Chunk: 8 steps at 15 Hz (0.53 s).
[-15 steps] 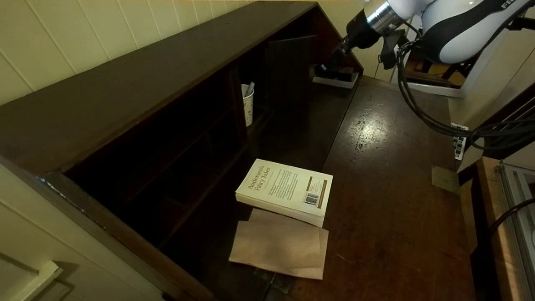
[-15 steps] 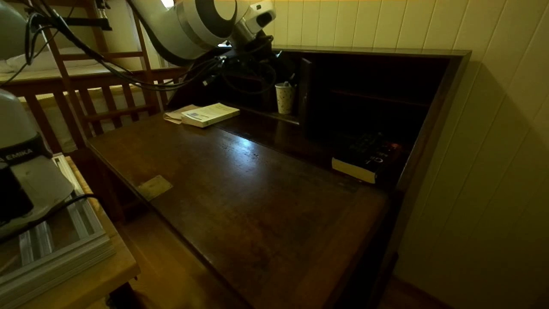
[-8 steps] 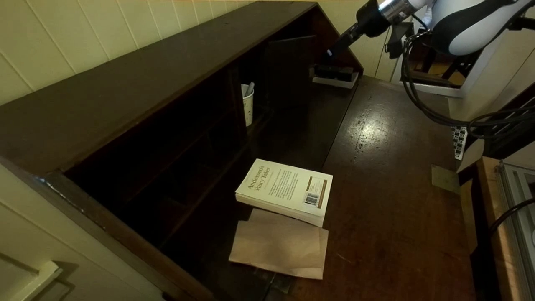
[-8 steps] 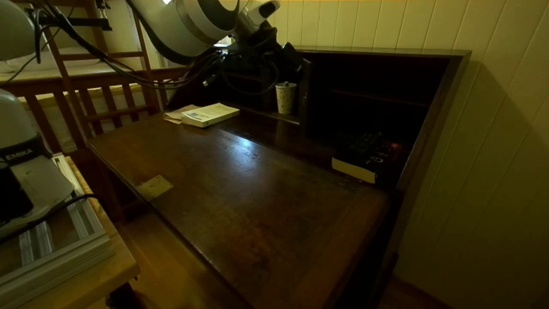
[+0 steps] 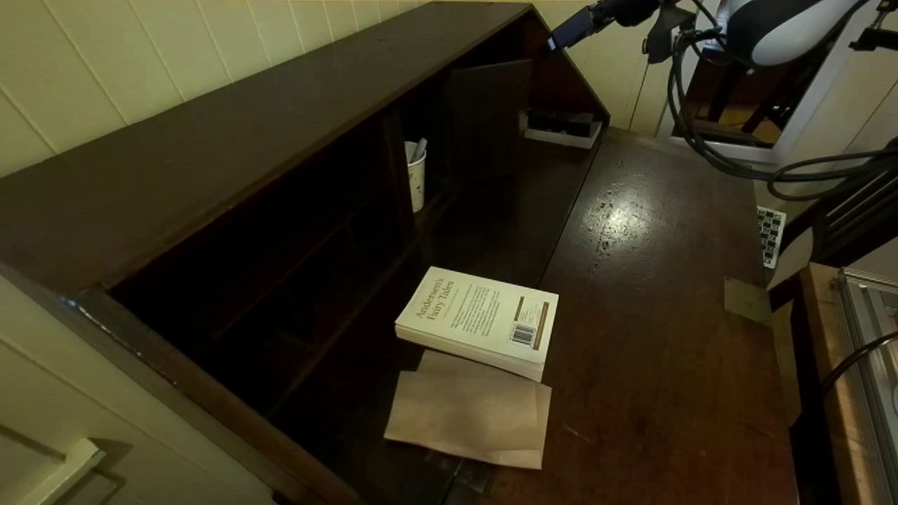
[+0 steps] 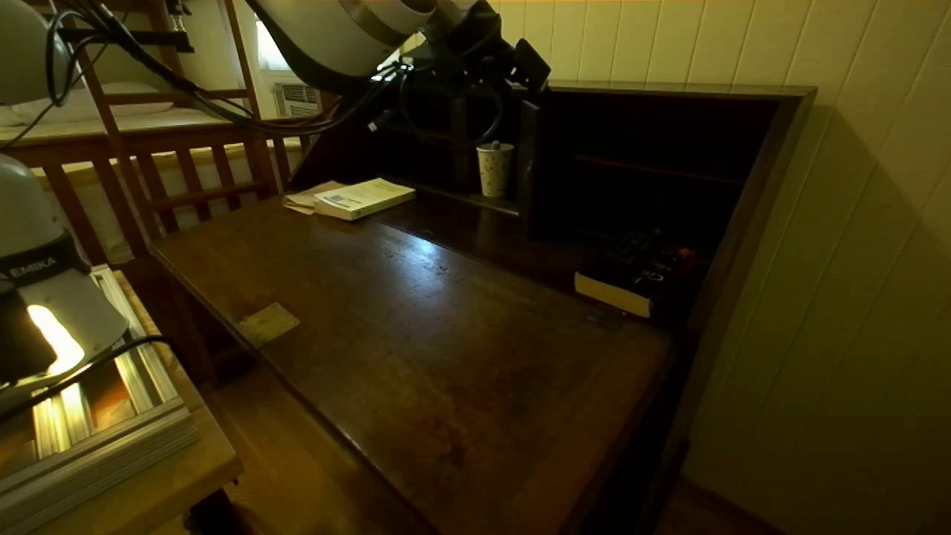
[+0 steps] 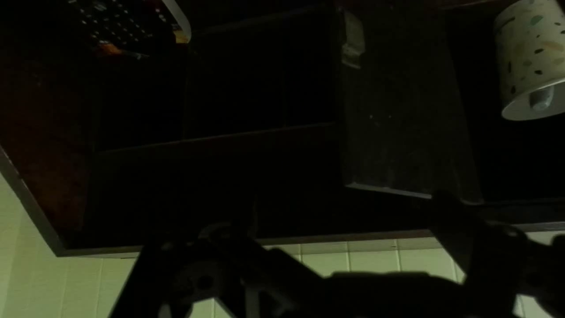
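My gripper (image 5: 551, 45) is raised at the far upper end of the dark wooden desk hutch; it also shows in an exterior view (image 6: 531, 65). In the wrist view my fingers (image 7: 348, 212) are dark and spread apart, with nothing seen between them. The gripper is nearest the top edge of an open dark door (image 5: 491, 116), which also shows in the wrist view (image 7: 406, 119); contact cannot be told. A speckled paper cup (image 6: 494, 171) holding a grey object stands beside the door and shows in the wrist view (image 7: 529, 62). A thick black book (image 6: 639, 271) lies below, inside the hutch.
A cream book (image 5: 484, 315) and a folded brown paper (image 5: 470, 421) lie on the desktop (image 5: 652, 365). The hutch top (image 5: 245, 133) runs along the panelled wall. Cables hang from the arm. A bunk bed (image 6: 186, 163) stands behind.
My gripper has risen from near the open door's upper part to above its level. In an exterior view it has moved up and to the right. The books, cup and door have not moved.
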{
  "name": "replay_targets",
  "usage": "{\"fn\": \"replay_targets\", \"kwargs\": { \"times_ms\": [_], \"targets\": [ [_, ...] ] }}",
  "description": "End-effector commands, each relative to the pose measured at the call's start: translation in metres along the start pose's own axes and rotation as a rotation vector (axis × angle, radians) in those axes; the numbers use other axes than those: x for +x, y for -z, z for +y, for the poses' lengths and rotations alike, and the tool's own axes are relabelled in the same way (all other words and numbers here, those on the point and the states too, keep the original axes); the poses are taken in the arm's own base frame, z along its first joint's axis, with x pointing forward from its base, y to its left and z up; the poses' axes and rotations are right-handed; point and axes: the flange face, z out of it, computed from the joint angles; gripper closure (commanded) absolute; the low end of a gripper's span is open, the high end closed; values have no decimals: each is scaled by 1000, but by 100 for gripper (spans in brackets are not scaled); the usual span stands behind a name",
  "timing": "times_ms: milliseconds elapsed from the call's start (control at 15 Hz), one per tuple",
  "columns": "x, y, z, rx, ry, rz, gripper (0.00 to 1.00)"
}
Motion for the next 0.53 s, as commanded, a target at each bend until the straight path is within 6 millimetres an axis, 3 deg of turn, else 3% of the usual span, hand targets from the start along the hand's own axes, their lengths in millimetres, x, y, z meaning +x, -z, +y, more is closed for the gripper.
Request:
{"fn": "replay_targets", "kwargs": {
  "times_ms": [0,467],
  "targets": [
    [0,-1,0,2,-1,0,0],
    [5,-4,-1,17,1,8,0]
  ]
}}
